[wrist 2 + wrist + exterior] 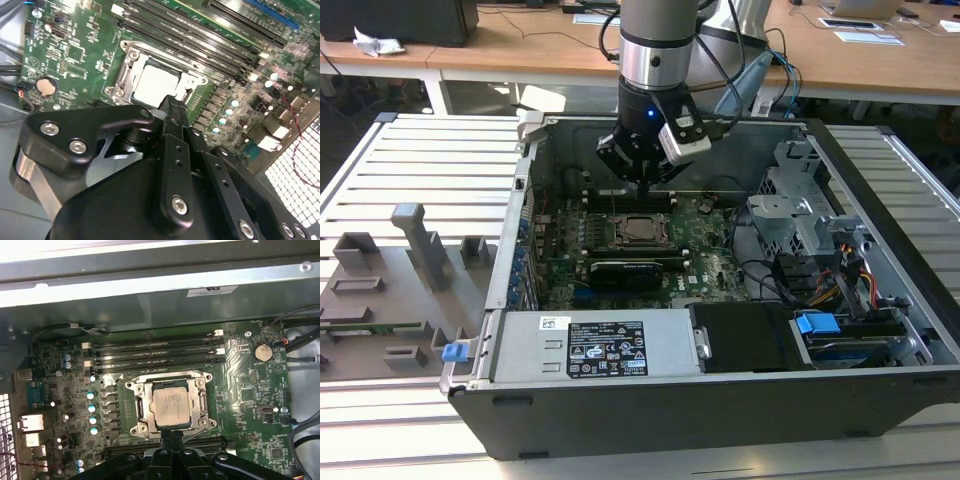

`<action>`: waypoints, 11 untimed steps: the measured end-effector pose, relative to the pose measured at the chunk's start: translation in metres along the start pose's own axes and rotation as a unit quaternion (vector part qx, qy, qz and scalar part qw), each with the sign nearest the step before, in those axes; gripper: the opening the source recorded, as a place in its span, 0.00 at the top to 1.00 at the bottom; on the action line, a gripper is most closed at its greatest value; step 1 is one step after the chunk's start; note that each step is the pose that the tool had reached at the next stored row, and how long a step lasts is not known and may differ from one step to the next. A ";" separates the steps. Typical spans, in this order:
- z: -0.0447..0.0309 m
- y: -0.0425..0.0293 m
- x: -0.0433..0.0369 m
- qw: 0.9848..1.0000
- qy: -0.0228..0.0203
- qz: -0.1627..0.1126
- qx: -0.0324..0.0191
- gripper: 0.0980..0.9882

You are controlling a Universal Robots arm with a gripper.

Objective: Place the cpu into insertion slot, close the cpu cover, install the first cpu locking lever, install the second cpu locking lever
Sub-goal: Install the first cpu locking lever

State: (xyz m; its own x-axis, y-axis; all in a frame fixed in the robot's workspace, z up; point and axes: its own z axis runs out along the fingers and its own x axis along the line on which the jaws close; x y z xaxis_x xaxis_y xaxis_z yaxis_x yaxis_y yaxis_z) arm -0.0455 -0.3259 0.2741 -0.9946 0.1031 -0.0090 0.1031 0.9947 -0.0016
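Centre of the exterior view: the cpu [640, 230] sits in the slot [134, 429], the cover [202, 401] flat around it. The gripper [645, 185] hangs just above the socket's edge, fingers pressed together and empty. A shut tip probably suits pushing, not grasping.

Exterior view: cpu [642, 229] in insertion slot [617, 232] (on motherboard [708, 250]); memory slots [630, 199] at 12 o'clock, card [630, 271] at 6, drive cage [798, 215] at 3.

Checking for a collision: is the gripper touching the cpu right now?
Apart. In the exterior view the gripper hangs above the motherboard, with bare board showing between it and the cpu.
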 end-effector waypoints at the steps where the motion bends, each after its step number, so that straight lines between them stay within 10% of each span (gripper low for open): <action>1: -0.0001 -0.0007 0.0072 1.000 0.000 0.000 0.000 0.99; 11: -0.0002 -0.0021 0.0227 1.000 0.000 0.000 0.000 0.99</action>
State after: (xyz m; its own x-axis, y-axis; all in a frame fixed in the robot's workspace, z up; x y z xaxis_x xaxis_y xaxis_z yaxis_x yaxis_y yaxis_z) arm -0.0683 -0.3257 0.2740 -0.9946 0.1032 -0.0090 0.1032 0.9947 -0.0015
